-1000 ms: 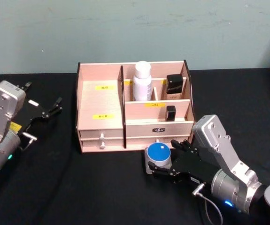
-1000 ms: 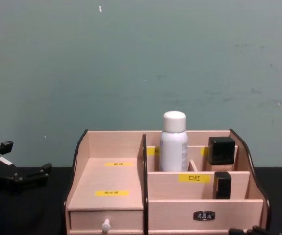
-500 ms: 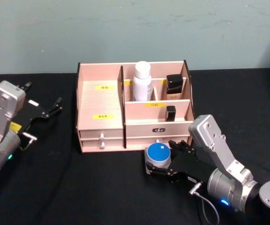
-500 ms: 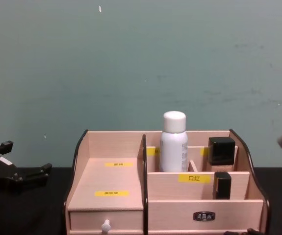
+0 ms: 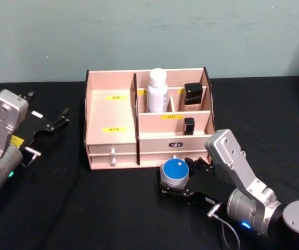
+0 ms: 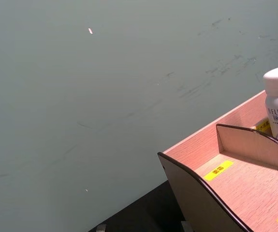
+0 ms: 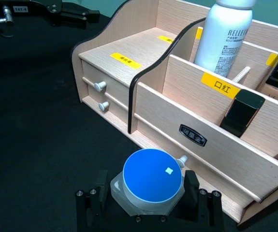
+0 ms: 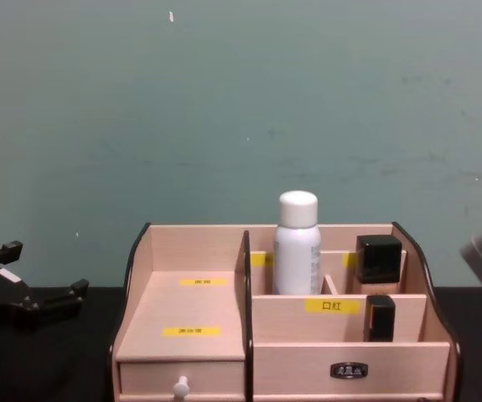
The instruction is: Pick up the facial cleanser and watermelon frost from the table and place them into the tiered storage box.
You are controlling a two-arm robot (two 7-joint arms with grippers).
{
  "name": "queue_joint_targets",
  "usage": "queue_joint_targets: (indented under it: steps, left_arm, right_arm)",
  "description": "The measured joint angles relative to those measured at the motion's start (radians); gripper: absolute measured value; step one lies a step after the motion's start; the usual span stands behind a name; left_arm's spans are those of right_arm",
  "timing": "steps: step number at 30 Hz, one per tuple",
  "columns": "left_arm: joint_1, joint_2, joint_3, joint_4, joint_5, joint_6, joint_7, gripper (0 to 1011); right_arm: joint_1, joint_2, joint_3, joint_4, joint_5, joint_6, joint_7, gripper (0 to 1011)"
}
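While right arm (image 5: 237, 169) lies low over the desk (image 5: 102, 213), right tool (image 5: 178, 177) open around round blue-lidded watermelon frost (image 5: 176, 170), just near of tiered storage box (image 5: 112, 112), left tool (image 5: 49, 131) apart.

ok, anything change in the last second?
The right gripper edged left as its wrist swung in toward the tiered storage box. Its jaws are still open around the blue-lidded jar, which barely shifted and is still on the table. The left gripper stayed open and parked at the left. The box contents are unchanged.
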Motion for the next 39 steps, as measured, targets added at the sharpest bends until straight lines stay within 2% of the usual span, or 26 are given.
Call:
queue_joint_targets:
  steps: [14, 24, 27, 39]
  left_arm:
    - [0.0, 0.0, 0.0, 0.0, 0.0, 0.0, 0.0, 1001]
    - [0.0, 0.0, 0.0, 0.0, 0.0, 0.0, 0.0, 1001]
    - [0.0, 0.0, 0.0, 0.0, 0.0, 0.0, 0.0, 1001]
    - [0.0, 0.0, 0.0, 0.0, 0.0, 0.0, 0.0, 1001]
  right_arm:
    - [0.001, 0.0, -0.001, 0.0, -0.005, 0.001, -0.001, 1002]
    - [0.0, 0.0, 0.0, 0.0, -0.002, 0.001, -0.001, 747]
    - [0.0, 0.0, 0.0, -0.001, -0.002, 0.001, -0.001, 721]
    - [0.0, 0.0, 0.0, -0.001, -0.001, 0.001, -0.001, 721]
